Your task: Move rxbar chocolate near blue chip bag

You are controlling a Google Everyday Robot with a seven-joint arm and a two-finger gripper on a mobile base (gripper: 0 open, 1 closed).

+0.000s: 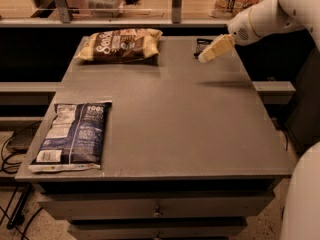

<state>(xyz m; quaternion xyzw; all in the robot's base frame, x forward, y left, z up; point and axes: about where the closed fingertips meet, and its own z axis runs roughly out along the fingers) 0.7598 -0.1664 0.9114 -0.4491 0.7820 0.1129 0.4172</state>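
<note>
A flat, matte grey worktop (190,124) with squared edges, seen from above its front edge. At the far right, the robot's white, rounded arm (265,16) reaches in from the right. It ends in a cream-coloured, wedge-shaped pincer (204,58) angled down to the left. The pincer's tip is well above the worktop, nearer the front than the rxbar chocolate (201,45) – a small, flat black rectangular wrapper lying at the worktop's far edge, partly hidden behind the pincer. Whether the pincer is open or closed cannot be told, nor whether it touches the bar.

The blue chip bag (75,134) lies flat at the near-left corner, well apart from the bar – glossy dark blue and white, with a centre seam. A crinkled brown-and-tan chip bag (120,45) lies at the far left.
</note>
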